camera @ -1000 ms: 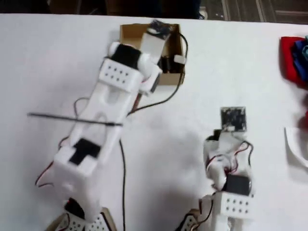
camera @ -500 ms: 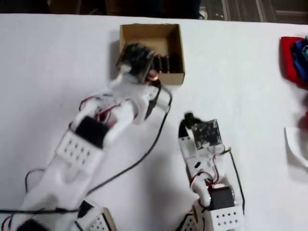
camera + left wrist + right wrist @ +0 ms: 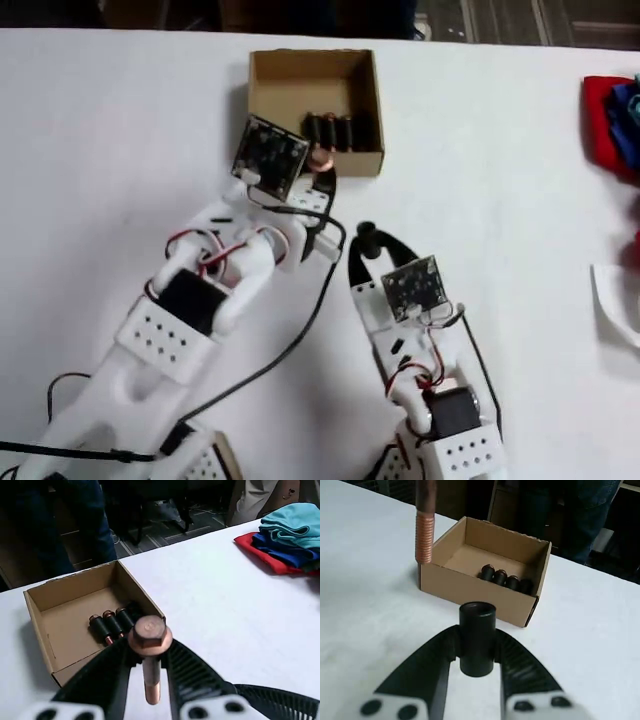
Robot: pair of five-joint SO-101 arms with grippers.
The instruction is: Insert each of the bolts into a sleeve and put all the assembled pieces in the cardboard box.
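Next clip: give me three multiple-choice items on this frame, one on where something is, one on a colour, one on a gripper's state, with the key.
1. The assembled pieces lie: A inside the cardboard box; B in front of it; C behind it.
2. The sleeve in the right gripper is: A copper; B black; C blue.
3. The left gripper is: A open, empty; B shut on a bolt; C shut on a sleeve.

Key: 1 A, they sit in a row on the box floor. 2 B, the right wrist view shows a black tube. 3 B, the fingers clamp the copper shank below its head.
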